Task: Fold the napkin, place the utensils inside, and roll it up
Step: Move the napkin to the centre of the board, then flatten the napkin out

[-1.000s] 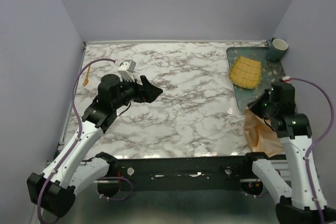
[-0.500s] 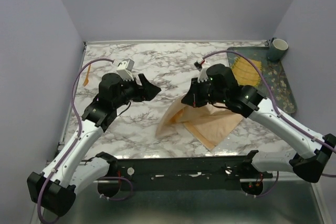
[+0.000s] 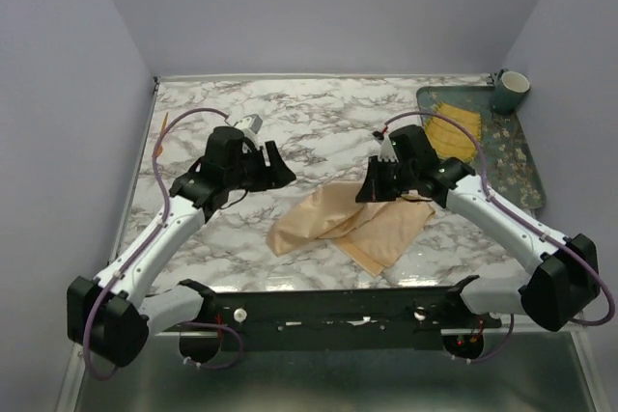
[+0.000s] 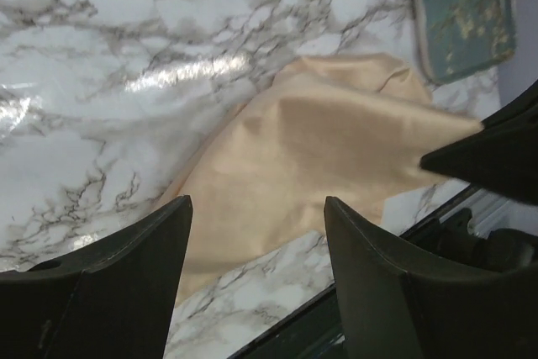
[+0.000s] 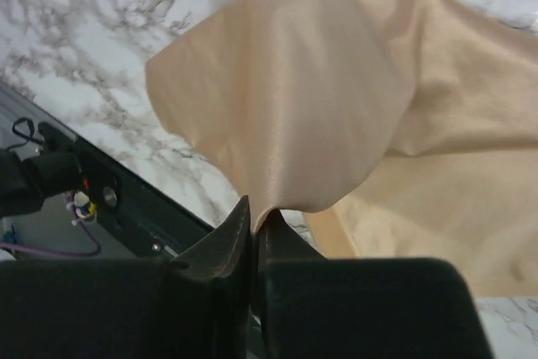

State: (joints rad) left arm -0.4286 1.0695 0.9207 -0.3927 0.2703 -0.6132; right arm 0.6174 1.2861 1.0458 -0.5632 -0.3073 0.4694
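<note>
Top external: napkin (image 3: 348, 224) lies crumpled on the marble table (image 3: 338, 123), near the centre, between both arms. Right gripper (image 3: 373, 190) sits at its far edge; left gripper (image 3: 280, 171) hovers just beside it, to the left, not touching.
Left wrist: left fingers spread wide, nothing between them, napkin below.
Right wrist: right fingers pressed together, pinching a raised napkin fold.

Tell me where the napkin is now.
Top view: the napkin lies rumpled at front centre, left of the tray, its far edge pinched in the right pincer.
</note>
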